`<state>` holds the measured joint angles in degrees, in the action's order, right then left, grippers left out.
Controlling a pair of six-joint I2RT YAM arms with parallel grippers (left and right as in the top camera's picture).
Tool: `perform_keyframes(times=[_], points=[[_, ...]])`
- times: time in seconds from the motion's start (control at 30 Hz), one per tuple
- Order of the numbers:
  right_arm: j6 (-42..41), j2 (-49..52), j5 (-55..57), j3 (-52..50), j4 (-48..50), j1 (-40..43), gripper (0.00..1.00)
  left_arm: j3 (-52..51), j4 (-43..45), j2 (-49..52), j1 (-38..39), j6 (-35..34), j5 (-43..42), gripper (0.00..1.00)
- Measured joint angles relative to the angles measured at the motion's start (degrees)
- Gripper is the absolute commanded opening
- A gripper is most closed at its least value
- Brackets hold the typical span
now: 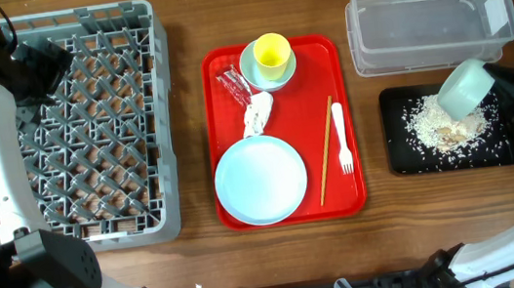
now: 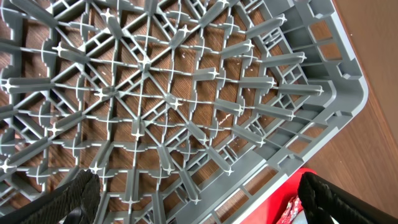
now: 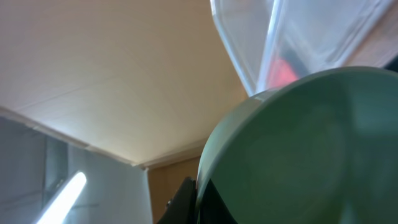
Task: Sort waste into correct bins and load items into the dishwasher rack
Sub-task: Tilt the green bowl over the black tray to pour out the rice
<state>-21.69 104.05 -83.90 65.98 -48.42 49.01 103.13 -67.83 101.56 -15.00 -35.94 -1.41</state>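
At 3 o'clock on the table, we note the right gripper (image 1: 503, 84) pinching the rim of the mint-green bowl (image 1: 466, 87). The bowl is tilted over the black tray (image 1: 399, 161), with rice scraps (image 1: 432, 127) heaped beneath it. At 10 o'clock, the left gripper (image 1: 39, 64) hangs over the dishwasher rack (image 1: 101, 237), jaws spread and holding nothing. The plate (image 1: 260, 180), chopstick (image 1: 326, 150) and fork (image 1: 342, 138) lie on the red serving tray (image 1: 335, 56) at centre.

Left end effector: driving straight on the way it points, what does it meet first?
The left end effector would meet the dishwasher rack first; its upright pegs fill the view between the open fingers. Distance unclear.
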Motion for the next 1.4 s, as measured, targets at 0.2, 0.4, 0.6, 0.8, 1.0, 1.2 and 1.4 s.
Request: perform_keyframes(times=[0.2,0.4,0.6,0.8,1.0,1.2,1.4], points=[[5.6,-0.1,-0.5,0.0,-5.2,-0.1,0.04,0.0,0.0,0.0,0.0,0.0,0.0,1.00],[1.7,-10.4,2.6,0.2,5.0,-7.9,0.04,0.0,0.0,0.0,0.0,0.0,0.0,1.00],[-14.5,-22.3,10.5,1.6,36.5,-34.9,0.04,0.0,0.0,0.0,0.0,0.0,0.0,1.00],[-29.0,-19.4,25.9,1.7,58.1,-66.9,0.04,0.0,-0.1,0.0,0.0,0.0,0.0,1.00],[-32.8,-9.3,36.9,1.7,69.7,-76.8,0.04,0.0,-0.1,0.0,0.0,0.0,0.0,1.00],[-33.8,-2.1,41.5,1.6,82.4,-84.6,0.04,0.0,5.8,0.0,0.0,0.0,0.0,1.00],[-33.7,2.3,47.1,1.6,87.3,-93.0,0.05,0.1,-0.7,0.0,0.0,-0.2,-3.1,1.00]])
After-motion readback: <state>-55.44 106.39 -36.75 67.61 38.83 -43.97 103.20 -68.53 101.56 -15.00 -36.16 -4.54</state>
